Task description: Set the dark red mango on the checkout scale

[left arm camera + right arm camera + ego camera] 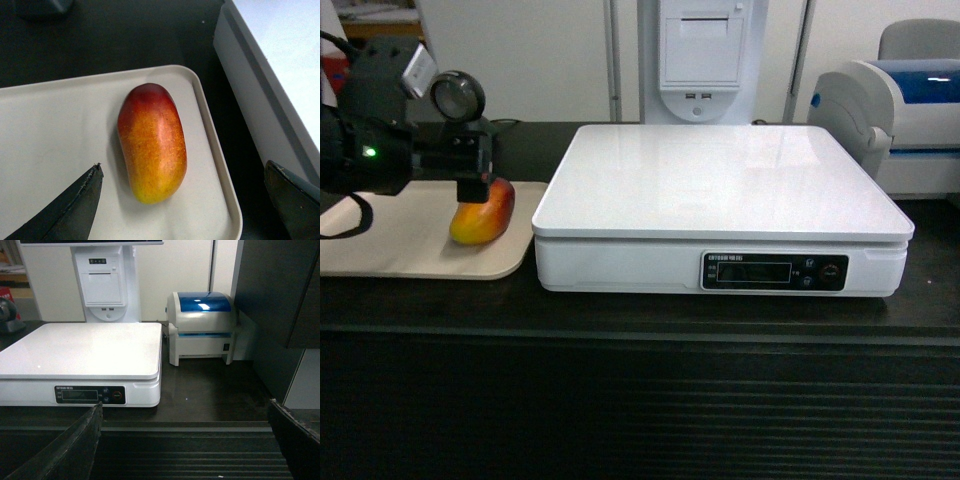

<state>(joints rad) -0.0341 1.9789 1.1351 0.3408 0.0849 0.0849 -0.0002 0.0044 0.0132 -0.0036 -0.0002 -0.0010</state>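
Lying on its side on the beige tray point(60, 130), the dark red mango point(152, 142) sits near the tray's right rim, in the middle of the left wrist view. Its long axis runs up and down that frame with a slight lean: the dark red end points toward the top and the yellow end toward the bottom. In the head view the mango point(483, 213) shows at the left of the frame, red on top and yellow-orange below, partly covered by the left gripper point(472, 186).

That left gripper point(182, 200) is spread wide. Its two dark fingers show only as tips in the lower corners of the wrist view, one over the tray and one point(295, 200) over the gap by the scale, and neither touches the fruit. The right gripper point(185, 440) is likewise spread wide and holds nothing; its tips frame the ribbed black front of the checkout point(190, 460).

The mango's skin is smooth and finely speckled, its shape a rounded oval. The tray is matte with a raised lip and rounded corners. Just right of it stands the scale point(720, 190), a flat white box with a glossy square top and a dark display point(775, 271) on its front. At the upper right of the head view sits a white and blue printer point(910, 110).
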